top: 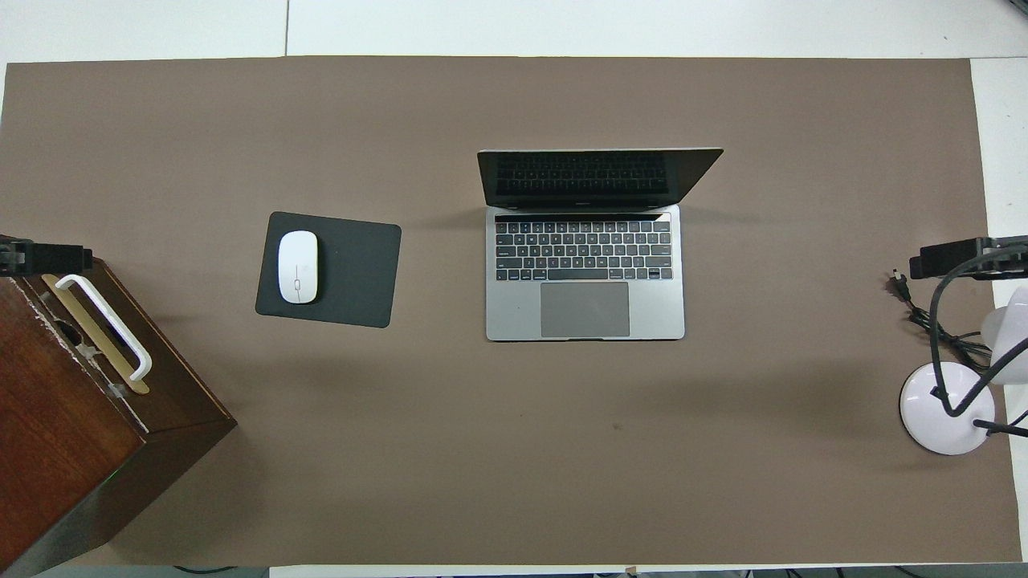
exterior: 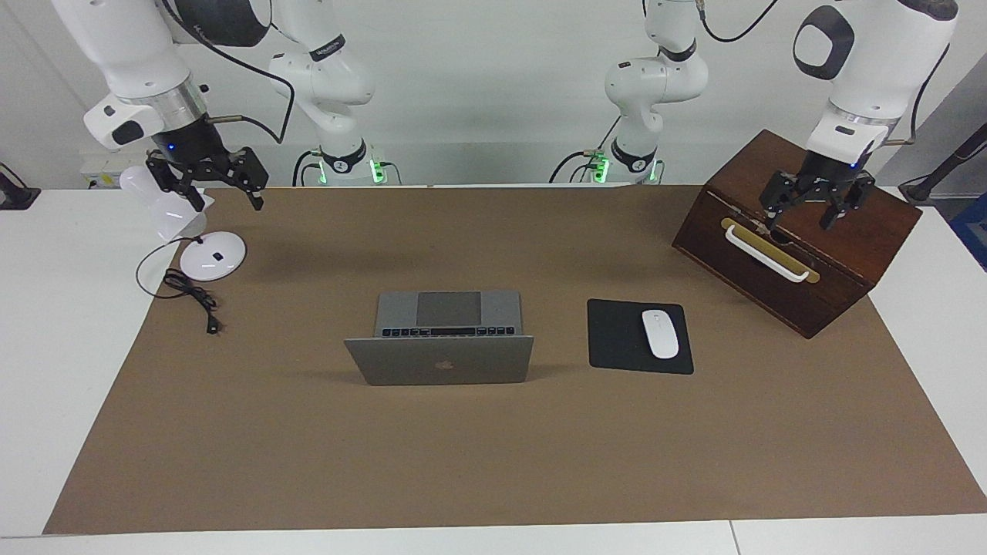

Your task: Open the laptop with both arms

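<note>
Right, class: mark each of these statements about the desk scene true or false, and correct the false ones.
1. The laptop is open, its lid standing up. True.
2. The white mouse lies on the bare brown mat. False: it lies on the black mouse pad.
3. The left gripper hangs over the wooden box. True.
4. The right gripper holds the laptop's lid. False: it is up beside the desk lamp, its fingers open and empty.
5. The mouse pad lies between the laptop and the wooden box. True.
</note>
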`<action>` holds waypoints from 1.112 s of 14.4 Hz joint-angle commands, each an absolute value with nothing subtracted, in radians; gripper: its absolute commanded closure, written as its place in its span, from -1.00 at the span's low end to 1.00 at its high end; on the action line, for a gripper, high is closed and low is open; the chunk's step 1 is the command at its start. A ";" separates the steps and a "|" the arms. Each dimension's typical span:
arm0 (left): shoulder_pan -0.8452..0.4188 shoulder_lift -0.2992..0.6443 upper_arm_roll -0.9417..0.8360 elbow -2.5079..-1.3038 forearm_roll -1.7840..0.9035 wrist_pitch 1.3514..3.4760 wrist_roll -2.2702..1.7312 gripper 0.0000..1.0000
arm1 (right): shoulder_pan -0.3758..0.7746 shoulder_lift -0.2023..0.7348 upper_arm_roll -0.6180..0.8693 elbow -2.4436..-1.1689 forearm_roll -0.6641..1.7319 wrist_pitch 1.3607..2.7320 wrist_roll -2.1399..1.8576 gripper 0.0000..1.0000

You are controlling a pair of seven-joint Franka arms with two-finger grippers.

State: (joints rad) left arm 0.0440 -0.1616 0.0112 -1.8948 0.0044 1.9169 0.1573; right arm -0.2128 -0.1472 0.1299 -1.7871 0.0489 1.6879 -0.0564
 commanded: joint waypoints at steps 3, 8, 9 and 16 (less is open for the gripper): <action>0.028 -0.046 0.009 -1.700 0.012 1.774 0.120 -1.00 | -0.224 -0.167 0.138 -1.812 0.049 1.707 -0.074 -1.00; 0.002 0.014 0.006 -1.672 -0.003 1.776 0.025 -1.00 | -0.225 -0.167 0.138 -1.813 0.049 1.709 -0.074 -1.00; 0.002 0.014 0.005 -1.675 0.000 1.773 0.023 -1.00 | -0.224 -0.167 0.138 -1.813 0.049 1.709 -0.072 -1.00; -0.014 -0.003 0.005 -1.640 0.003 1.612 0.021 -1.00 | -0.227 -0.166 0.137 -1.813 0.049 1.709 -0.077 -1.00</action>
